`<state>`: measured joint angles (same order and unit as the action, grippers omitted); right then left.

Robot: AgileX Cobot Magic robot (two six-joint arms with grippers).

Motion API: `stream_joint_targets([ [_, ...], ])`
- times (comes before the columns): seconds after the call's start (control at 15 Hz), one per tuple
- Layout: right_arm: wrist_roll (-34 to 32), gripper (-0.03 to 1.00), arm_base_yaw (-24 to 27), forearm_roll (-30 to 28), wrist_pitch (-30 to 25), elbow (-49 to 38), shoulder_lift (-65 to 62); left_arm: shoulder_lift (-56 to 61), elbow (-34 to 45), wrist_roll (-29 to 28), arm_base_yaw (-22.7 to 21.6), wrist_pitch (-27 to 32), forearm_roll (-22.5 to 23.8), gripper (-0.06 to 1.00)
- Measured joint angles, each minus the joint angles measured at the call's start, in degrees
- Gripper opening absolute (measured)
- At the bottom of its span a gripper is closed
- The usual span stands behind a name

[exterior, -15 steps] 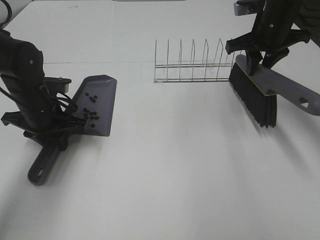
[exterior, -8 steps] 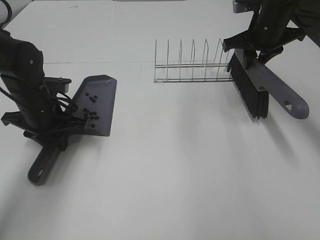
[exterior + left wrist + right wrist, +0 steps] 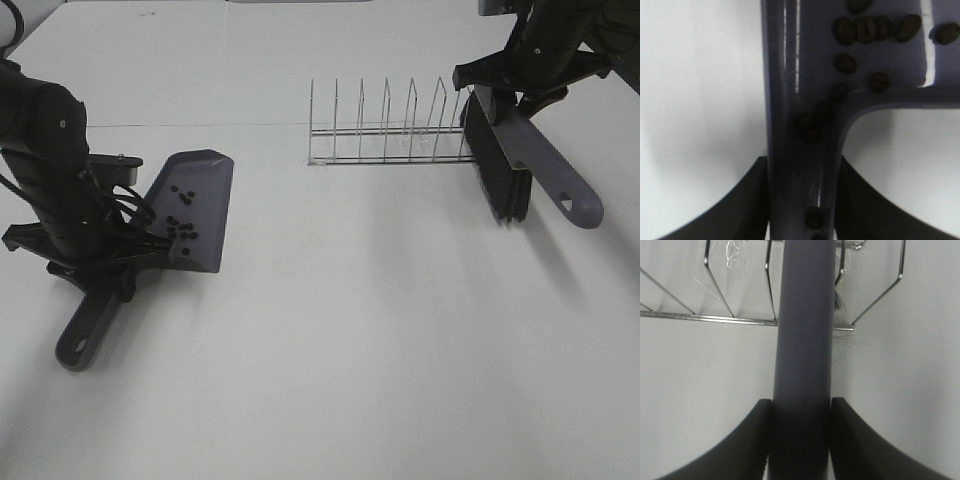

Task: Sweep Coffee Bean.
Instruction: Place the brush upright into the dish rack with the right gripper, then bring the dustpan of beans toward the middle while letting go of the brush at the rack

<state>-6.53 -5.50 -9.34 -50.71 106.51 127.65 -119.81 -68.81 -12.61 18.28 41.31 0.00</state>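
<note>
The grey-purple dustpan (image 3: 200, 190) lies on the white table at the left, its handle (image 3: 88, 328) pointing toward the front. Several coffee beans (image 3: 181, 227) lie inside the pan. My left gripper (image 3: 108, 262) is shut on the dustpan's handle. The left wrist view shows that handle (image 3: 800, 100) between the fingers (image 3: 752, 205), with coffee beans (image 3: 867, 29) on the pan and a few down in the handle's groove. My right gripper (image 3: 520, 82) is shut on the brush (image 3: 545, 165), black bristles (image 3: 498, 175) down, at the wire rack's right end. The brush handle (image 3: 802, 330) shows in the right wrist view.
A wire dish rack (image 3: 388, 135) stands at the back middle, and its wires (image 3: 715, 295) run just beyond the brush in the right wrist view. The white table (image 3: 360, 340) spreads between the dustpan and the brush.
My right gripper has swung the brush back, turning it closer to the rack's right end. The left gripper and the dustpan have not moved.
</note>
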Motion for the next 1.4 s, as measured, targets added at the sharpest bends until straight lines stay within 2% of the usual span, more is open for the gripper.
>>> stream_joint_targets([
  [0.33,0.06,0.27,0.0,0.11,0.29,7.22,5.16,0.0,0.0,0.0,0.0,0.0,0.0,0.32],
  [0.73,-2.35,0.28,0.0,-0.57,1.6,8.48,6.47,0.0,0.0,0.0,0.0,0.0,0.0,0.32],
  [0.8,-4.53,0.34,0.0,-1.26,2.01,8.48,6.47,0.0,0.0,0.0,0.0,0.0,0.0,0.32],
  [0.93,-7.96,0.59,0.0,-3.09,2.41,9.8,6.47,0.0,0.0,0.0,0.0,0.0,0.0,0.32],
  [1.0,-8.37,0.68,0.0,-3.78,2.41,10.54,6.47,0.0,0.0,0.0,0.0,0.0,0.0,0.32],
  [1.13,-8.88,0.74,0.0,-3.95,1.55,12.2,6.47,0.0,0.0,0.0,0.0,0.0,0.0,0.32],
  [1.4,-8.88,0.75,0.0,-3.44,-2.75,12.66,3.5,1.2,0.11,-0.06,0.23,-1.72,-1.15,0.32],
])
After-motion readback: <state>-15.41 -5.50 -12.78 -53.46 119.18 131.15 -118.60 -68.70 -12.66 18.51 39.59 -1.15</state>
